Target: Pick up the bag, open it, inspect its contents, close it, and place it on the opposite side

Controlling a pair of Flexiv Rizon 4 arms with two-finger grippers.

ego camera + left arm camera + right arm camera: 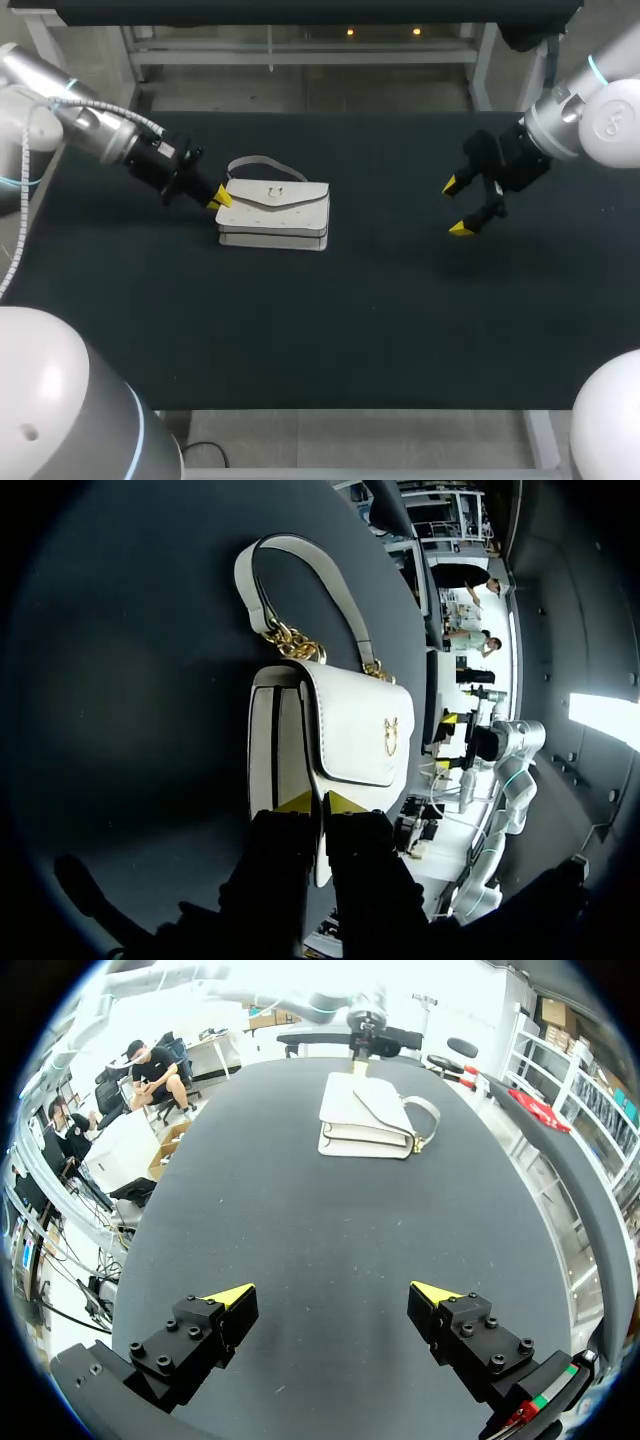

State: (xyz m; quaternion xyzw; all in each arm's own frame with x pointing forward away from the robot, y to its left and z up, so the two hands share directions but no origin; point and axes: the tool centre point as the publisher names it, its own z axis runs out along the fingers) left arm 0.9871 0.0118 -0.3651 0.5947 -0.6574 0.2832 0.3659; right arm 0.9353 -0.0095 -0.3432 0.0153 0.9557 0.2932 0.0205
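A white handbag (275, 210) lies flat on the black table, left of the middle, with its strap (262, 162) curved out behind it. My left gripper (221, 197) is at the bag's left end. In the left wrist view its yellow tips (320, 802) are nearly together, pinching the edge of the bag's front panel, and a gold chain (292, 640) links the strap to the body. Far to the right, my right gripper (455, 208) hovers open and holds nothing. Seen from the right wrist, the right gripper (332, 1294) points along the table toward the distant bag (365, 1115).
The black tabletop (380, 320) stretches wide between the bag and my right gripper. The table's far edge (330, 112) runs behind the bag's strap. No other objects lie on the surface.
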